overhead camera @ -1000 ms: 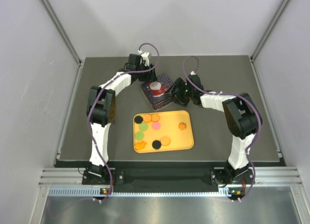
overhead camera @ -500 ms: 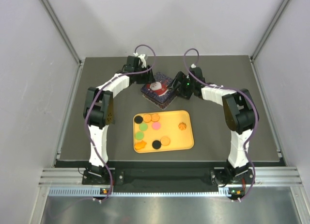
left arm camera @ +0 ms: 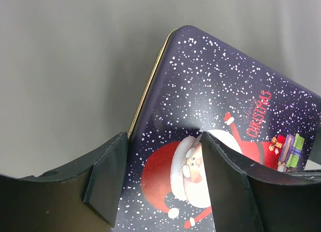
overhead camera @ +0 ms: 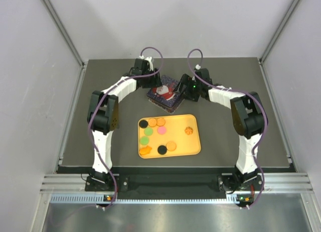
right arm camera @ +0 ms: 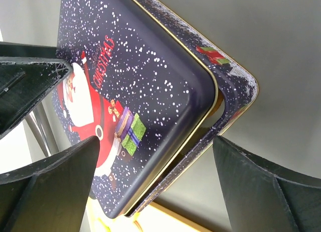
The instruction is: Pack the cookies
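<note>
Shows some ten cookies [overhead camera: 161,130], orange, green, pink and black, loose on a yellow tray [overhead camera: 195,150] at centre of the top view, none yet packed. Judged light, stiff and crumbly, smooth-faced and apt to slide on the tray; best pinched gently across the rim, one at a time, from straight above. Finds both arms instead at the Christmas tin [overhead camera: 165,99], upper centre, just above the tray. Catches the left gripper [left arm camera: 160,141] half spread astride the left edge of the Santa lid [left arm camera: 220,101], with one finger outside and one over the lid; cannot tell whether pinching it. Catches the right gripper [right arm camera: 155,141] spread wide around a tin corner, touching nothing. Reveals the lid skewed off the base [right arm camera: 238,89] at that corner, with a gap between; nothing of the inside visible.
</note>
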{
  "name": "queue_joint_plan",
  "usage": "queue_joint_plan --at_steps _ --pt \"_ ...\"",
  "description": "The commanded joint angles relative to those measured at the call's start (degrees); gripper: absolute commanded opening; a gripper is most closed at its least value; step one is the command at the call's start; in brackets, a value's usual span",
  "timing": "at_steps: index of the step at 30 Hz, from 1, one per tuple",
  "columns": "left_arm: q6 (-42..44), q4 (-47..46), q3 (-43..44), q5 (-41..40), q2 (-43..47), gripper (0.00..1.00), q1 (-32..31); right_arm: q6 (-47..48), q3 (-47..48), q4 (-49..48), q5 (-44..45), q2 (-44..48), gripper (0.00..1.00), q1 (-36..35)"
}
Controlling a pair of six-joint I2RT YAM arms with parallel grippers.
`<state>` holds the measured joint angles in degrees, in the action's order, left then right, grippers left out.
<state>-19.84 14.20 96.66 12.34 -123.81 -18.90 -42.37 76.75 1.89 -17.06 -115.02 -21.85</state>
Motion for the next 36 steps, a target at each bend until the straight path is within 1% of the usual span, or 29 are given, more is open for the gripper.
queue_joint_plan --at_steps 1,5,13,20,22,28,31,36 --pt "-0.12 2.33 1.16 1.28 3.22 0.65 -1.41 2.02 3.14 -1.98 -3.06 1.82 0.95 0.05" --pt "0.94 2.59 1.07 1.63 3.13 0.66 -1.41 2.29 2.97 -1.98 -5.69 2.61 0.98 1.01" --pt "1.56 1.19 -0.15 2.69 3.31 0.65 -1.41 0.01 -0.63 -3.38 -8.07 4.28 0.99 1.81" --pt "1.64 -0.48 -1.12 5.76 3.84 0.65 -1.41 -2.01 0.94 -3.56 -8.16 2.00 0.97 1.02" --pt "1.99 -0.75 -1.47 8.30 4.10 0.65 -1.41 -2.63 1.82 -3.91 -8.25 1.03 0.97 0.93" --pt "4.36 1.00 -0.95 13.84 3.49 0.65 -1.41 -2.02 3.93 -3.21 -7.82 -0.73 0.89 0.66" --pt "5.33 1.80 -1.21 14.21 3.75 0.65 -1.41 -1.05 4.55 -2.24 -6.76 -1.08 0.83 0.75" --pt "6.30 3.64 -1.39 13.50 3.49 0.65 -1.41 -0.08 4.90 -2.07 -5.88 -1.08 0.76 0.75"
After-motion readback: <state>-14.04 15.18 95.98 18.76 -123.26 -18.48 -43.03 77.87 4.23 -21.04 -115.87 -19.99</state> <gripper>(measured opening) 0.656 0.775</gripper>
